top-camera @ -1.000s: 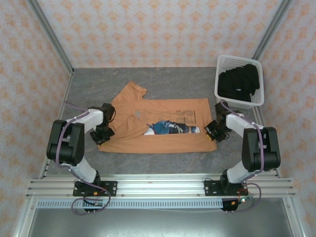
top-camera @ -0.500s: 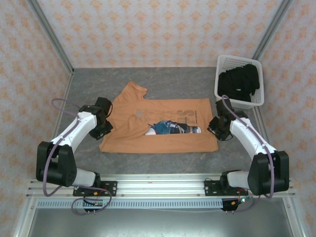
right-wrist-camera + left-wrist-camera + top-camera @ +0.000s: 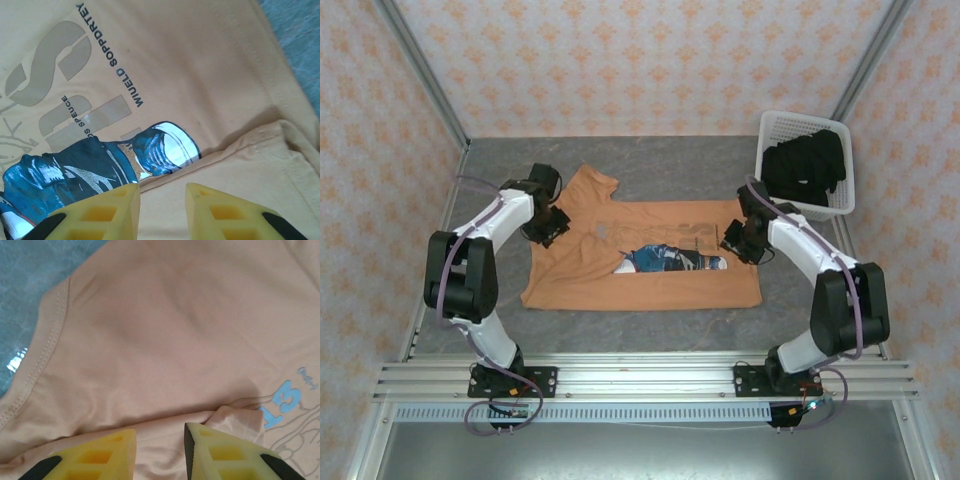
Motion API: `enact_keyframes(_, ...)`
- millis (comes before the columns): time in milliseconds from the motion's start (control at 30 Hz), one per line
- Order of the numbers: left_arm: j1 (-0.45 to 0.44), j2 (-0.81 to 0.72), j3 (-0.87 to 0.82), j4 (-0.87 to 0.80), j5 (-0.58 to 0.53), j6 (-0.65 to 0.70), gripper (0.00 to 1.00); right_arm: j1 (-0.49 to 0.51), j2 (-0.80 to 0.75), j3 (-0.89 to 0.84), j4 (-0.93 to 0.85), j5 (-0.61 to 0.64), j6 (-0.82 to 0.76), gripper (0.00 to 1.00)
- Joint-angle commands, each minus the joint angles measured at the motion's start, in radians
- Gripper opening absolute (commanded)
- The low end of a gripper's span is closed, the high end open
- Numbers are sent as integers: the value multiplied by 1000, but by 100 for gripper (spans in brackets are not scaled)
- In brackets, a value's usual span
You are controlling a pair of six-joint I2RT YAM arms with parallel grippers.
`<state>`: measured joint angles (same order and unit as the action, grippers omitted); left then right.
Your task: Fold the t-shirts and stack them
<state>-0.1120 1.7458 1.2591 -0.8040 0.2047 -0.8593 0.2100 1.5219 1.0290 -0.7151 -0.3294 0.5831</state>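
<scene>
The orange-tan t-shirt (image 3: pixel 650 290) lies flat on the grey table, its near part folded up over the blue-and-white print (image 3: pixel 670 259). My left gripper (image 3: pixel 551 226) hovers open over the shirt's left shoulder area, beside the sleeve (image 3: pixel 592 184). In the left wrist view the left gripper (image 3: pixel 160 436) has only a cloth fold (image 3: pixel 165 330) under its jaws. My right gripper (image 3: pixel 734 240) is open above the shirt's right edge. In the right wrist view the right gripper (image 3: pixel 162 194) stands over the folded hem (image 3: pixel 235 155), just next to the print (image 3: pixel 100 165). Black t-shirts (image 3: pixel 805 165) fill the basket.
A white lattice basket (image 3: pixel 792 206) stands at the back right, close behind the right arm. Patterned walls enclose the table on three sides. Bare grey tabletop (image 3: pixel 650 160) lies beyond the shirt and in a strip (image 3: pixel 640 330) in front of it.
Both grippers have opened, let go of the shirt's near corners and moved away from me to its far half. The folded-up near part now lies flat.
</scene>
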Motion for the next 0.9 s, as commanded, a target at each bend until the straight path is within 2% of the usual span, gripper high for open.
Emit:
enact_keyframes(0, -17, -56, -60, -74, 4, -63, 31, 33, -1, -11, -62, -8, 23, 30)
enact_keyframes(167, -99, -189, -241, -81, 30, -101, 30, 73, -77, -135, -96, -29, 65, 30)
enact_keyframes(333, -118, -159, -372, 10, 48, -117, 28, 78, -49, -232, -36, -72, 77, 30)
enact_keyframes(533, -131, -71, -426, 3, -11, -72, 27, 122, 88, -209, -85, -89, 29, 30)
enact_keyframes(700, -128, -144, -533, -44, -124, -80, 25, 161, 99, -236, -147, -143, 28, 30)
enact_keyframes(867, -116, -231, -573, -117, -180, -103, 25, 220, 81, -241, -211, -223, 18, 30)
